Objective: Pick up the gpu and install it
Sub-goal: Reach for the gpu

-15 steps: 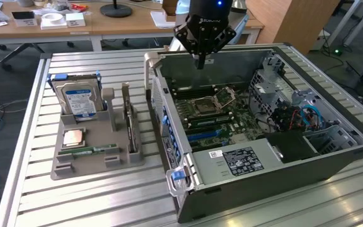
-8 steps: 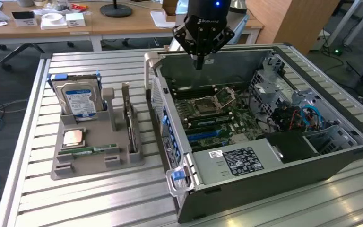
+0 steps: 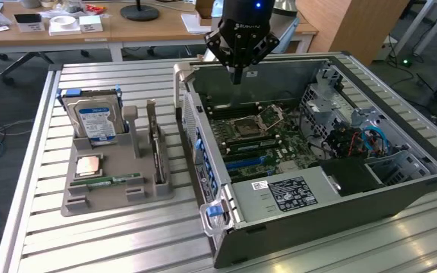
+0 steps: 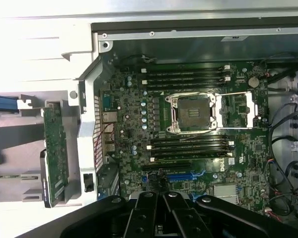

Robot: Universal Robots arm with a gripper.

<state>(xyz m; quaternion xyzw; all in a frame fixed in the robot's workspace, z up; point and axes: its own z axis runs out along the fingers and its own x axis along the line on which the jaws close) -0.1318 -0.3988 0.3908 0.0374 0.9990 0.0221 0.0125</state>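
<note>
The gripper (image 3: 238,77) hangs over the open computer case (image 3: 340,213), near the case's far wall as the exterior view has it, tips pointing straight down; its fingers (image 4: 181,213) are pressed together with no gap between them and nothing is caught in them; from the wrist view the closed tips (image 4: 164,195) sit above the motherboard (image 4: 198,148), with the bare processor socket (image 4: 193,111) and its raised metal frame in plain sight beneath

The gpu (image 3: 155,145) is not in the case; it stands on its long edge in a slot of the grey tray (image 3: 89,207), along the tray's edge nearest the case, well apart from the gripper; the wrist view catches it too, a green board (image 4: 54,148) upright just outside the case's rear bracket wall

The tray rests on the slatted metal table (image 3: 112,242), beside the case on the exterior view's left; at the tray's far end a hard drive (image 3: 93,119) with a blue and white label stands upright in its own slot; nearer the tray's front edge a processor chip (image 3: 88,165) lies flat, and a narrow RAM stick (image 3: 116,180) stands on its long edge just beside it

Inside the case the motherboard (image 3: 256,139) lies flat on the floor, long dark memory slots either side of the socket (image 3: 268,116)
</note>
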